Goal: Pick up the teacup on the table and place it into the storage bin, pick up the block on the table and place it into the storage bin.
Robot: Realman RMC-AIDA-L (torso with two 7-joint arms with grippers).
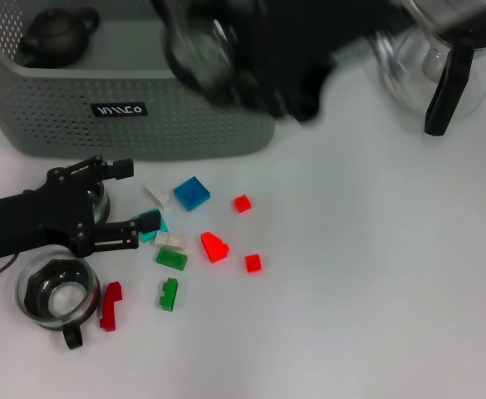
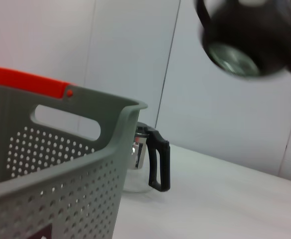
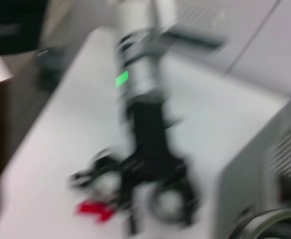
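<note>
The grey-green storage bin [image 1: 143,125] stands at the back left and also shows in the left wrist view [image 2: 60,174]. My right gripper [image 1: 205,62] hangs blurred over the bin's right part, shut on a glass teacup [image 1: 194,51], which the left wrist view shows in mid-air [image 2: 232,57]. A second glass teacup [image 1: 56,291] with a black handle stands at the front left. Loose blocks lie in front of the bin, among them a blue block [image 1: 191,193] and a red block [image 1: 214,246]. My left gripper [image 1: 141,196] is open just left of the blocks, holding nothing.
A dark teapot [image 1: 56,35] sits in the bin's back left corner. A glass pitcher [image 1: 442,66] with a black handle stands at the back right, beside the bin [image 2: 152,159]. More red, green, white and teal blocks lie scattered.
</note>
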